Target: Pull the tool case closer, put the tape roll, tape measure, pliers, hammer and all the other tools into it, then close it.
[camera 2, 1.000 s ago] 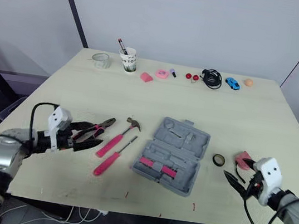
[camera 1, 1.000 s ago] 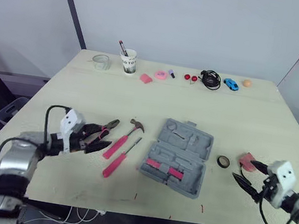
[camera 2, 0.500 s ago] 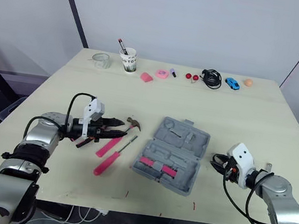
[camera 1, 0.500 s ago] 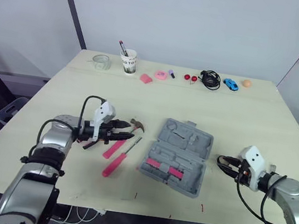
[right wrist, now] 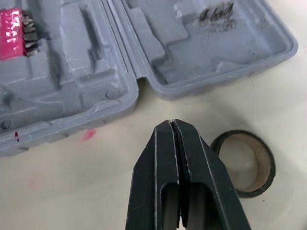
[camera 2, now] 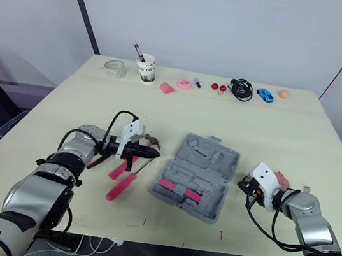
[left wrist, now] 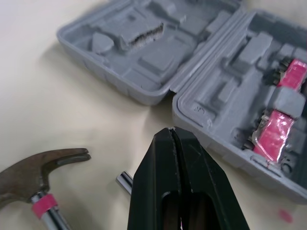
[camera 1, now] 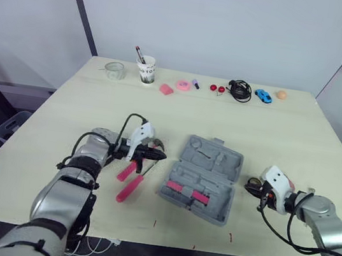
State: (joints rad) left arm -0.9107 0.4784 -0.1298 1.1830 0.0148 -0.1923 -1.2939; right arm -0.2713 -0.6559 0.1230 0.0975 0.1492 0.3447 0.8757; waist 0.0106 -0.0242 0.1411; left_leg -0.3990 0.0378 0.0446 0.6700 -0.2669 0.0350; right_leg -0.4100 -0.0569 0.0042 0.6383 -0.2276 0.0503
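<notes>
The grey tool case (camera 1: 205,178) lies open in the middle of the table, with pink bit holders in its near half. My left gripper (camera 1: 161,156) is shut and empty, its tips just left of the case. They hover over the hammer (left wrist: 41,170) head and the pink screwdriver (camera 1: 128,189). The pliers (camera 2: 97,161) lie partly hidden under my left forearm. My right gripper (camera 1: 249,186) is shut on nothing, pointing at the case's right edge. The black tape roll (right wrist: 244,191) lies right beside its fingers. The pink tape measure (camera 2: 279,178) peeks out behind that wrist.
Along the table's far edge stand a clear cup (camera 1: 114,70), a paper cup with a pen (camera 1: 147,70), small pink items (camera 1: 184,85), a black cable (camera 1: 240,90), a blue toy car (camera 1: 264,96) and an orange ball (camera 1: 281,94).
Both arms swung inward toward the case and both grippers went from open to shut. The left passed the pliers to the hammer head; the right came up beside the tape roll.
</notes>
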